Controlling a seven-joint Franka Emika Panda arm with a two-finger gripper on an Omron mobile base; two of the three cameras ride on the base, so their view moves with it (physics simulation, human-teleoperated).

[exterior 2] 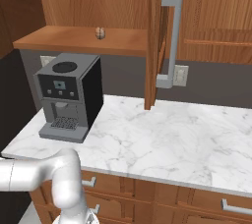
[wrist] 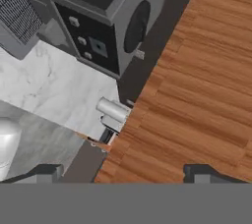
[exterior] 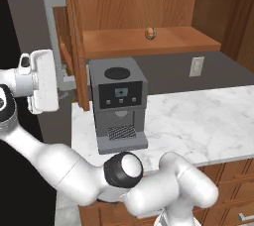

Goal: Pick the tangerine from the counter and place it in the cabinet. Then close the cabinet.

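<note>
Beside the cabinet (exterior: 74, 46) door's outer face, the end effector (wrist: 123, 171) is spread wide, grasping nothing.

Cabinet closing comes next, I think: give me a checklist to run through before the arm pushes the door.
1. Tangerine on the cabinet shelf: ok.
2. Tangerine set back from the shelf's front edge: ok.
3. Pincer empty, fingers apart: ok.
4. Pincer beside the left door, near its handle: ok.
5. Pincer touching the door: cannot tell.
6. Both doors shut: not ok, they stand open.
7. Coffee machine below the shelf, out of the doors' swing: cannot tell.
</note>
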